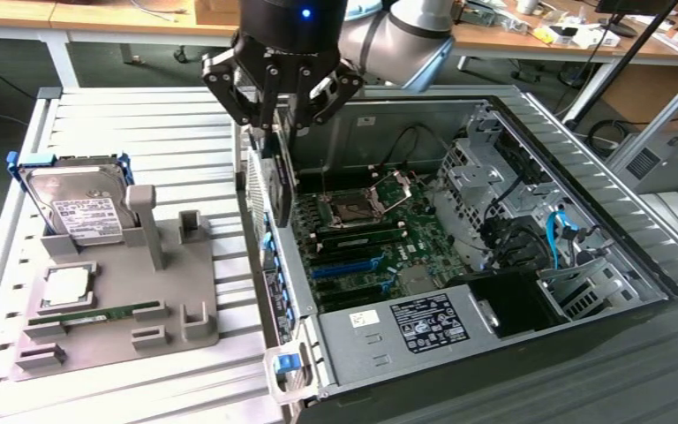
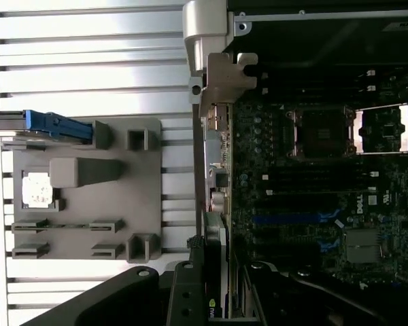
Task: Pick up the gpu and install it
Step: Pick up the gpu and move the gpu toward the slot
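Gpu (image 1: 278, 177) hangs edge-on straight below the pincer (image 1: 280, 117), whose fingers are clamped on its upper edge. A white slatted tabletop (image 1: 151, 132) spreads beneath the pincer and carries everything. The open computer case (image 1: 369, 132) lies under and to one side of the pincer, and the gpu's lower end is at the case's side wall, beside the motherboard (image 1: 363, 238). On the pincer's other side sits a grey holder tray (image 1: 186, 291). It holds a hard drive (image 1: 80, 208), a processor chip (image 1: 66, 287) and a memory stick (image 1: 103, 314), all well apart from the pincer.
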### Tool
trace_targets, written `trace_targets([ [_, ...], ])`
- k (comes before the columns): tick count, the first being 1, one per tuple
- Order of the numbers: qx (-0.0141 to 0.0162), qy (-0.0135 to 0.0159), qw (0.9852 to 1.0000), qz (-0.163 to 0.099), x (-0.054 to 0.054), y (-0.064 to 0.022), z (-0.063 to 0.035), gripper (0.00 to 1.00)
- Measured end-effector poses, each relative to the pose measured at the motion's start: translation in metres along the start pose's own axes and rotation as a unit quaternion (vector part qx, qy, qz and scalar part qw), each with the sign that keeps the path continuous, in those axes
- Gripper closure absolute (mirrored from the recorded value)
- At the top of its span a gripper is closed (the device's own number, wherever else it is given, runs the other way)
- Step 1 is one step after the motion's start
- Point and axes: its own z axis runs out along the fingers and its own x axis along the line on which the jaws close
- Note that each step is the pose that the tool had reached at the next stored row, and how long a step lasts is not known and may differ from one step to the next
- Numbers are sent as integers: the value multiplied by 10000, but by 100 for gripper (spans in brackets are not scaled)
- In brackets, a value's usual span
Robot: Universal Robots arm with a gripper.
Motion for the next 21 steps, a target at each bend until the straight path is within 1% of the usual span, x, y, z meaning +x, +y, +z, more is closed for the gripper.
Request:
trace_targets([
  [1, 0, 11, 10000, 1, -54, 2, -1, 73],
  [2, 2, 34, 10000, 2, -147, 5, -2, 73],
  [3, 2, 65, 10000, 4, -240, 7, 0, 73],
  [4, 3, 89, 10000, 5, -301, 9, 2, 73],
  [8, 6, 167, 9999, 8, -494, 14, 25, 73],
  [14, 9, 234, 9997, 13, -768, 18, 94, 73],
  [16, 12, 262, 9997, 14, -881, 20, 122, 73],
  [18, 16, 283, 9996, 14, -982, 22, 146, 73],
  [21, 28, 315, 9995, 16, -1185, 26, 194, 73],
])
